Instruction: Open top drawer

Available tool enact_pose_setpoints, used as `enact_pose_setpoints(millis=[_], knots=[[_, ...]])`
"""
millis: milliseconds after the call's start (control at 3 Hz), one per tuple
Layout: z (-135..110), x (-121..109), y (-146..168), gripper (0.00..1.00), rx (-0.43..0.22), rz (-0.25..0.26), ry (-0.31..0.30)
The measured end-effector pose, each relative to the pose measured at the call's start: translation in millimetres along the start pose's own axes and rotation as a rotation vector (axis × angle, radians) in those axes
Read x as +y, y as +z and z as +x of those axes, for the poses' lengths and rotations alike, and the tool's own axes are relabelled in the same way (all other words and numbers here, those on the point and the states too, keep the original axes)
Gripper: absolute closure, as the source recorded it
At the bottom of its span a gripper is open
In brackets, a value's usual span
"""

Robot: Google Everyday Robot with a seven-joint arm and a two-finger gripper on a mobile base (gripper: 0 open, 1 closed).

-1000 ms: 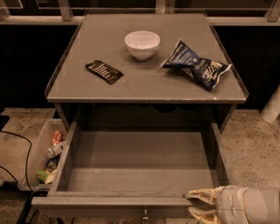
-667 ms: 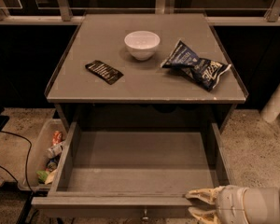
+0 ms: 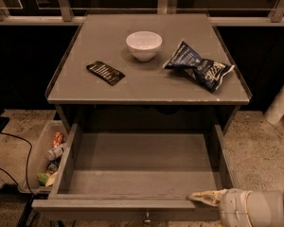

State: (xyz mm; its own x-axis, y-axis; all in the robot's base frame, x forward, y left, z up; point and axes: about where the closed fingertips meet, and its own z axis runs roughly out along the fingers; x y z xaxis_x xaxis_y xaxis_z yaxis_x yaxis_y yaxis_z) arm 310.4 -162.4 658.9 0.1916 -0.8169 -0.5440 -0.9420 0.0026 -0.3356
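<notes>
The top drawer (image 3: pixel 142 176) of the grey cabinet stands pulled far out toward me, its grey box interior bare. Its front edge runs along the bottom of the view, with the small round metal knob (image 3: pixel 146 218) just showing at the centre. My gripper (image 3: pixel 204 197) is at the lower right, its pale fingertips resting at the drawer's front rim to the right of the knob. The white wrist behind it fills the bottom right corner.
On the cabinet top (image 3: pixel 109 91) sit a white bowl (image 3: pixel 144 45), a dark blue chip bag (image 3: pixel 199 66) and a black flat packet (image 3: pixel 105 73). A clear bin (image 3: pixel 43 156) of snacks stands on the floor at left, with a black cable beside it. A white post (image 3: pixel 280 102) stands at right.
</notes>
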Motion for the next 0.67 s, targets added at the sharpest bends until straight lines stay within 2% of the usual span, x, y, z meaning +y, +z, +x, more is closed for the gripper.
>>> enact_pose_setpoints(millis=[333, 667], knots=[[0.0, 0.0, 0.0, 0.0, 0.0, 0.0, 0.0], [-0.1, 0.0, 0.0, 0.0, 0.0, 0.0, 0.0]])
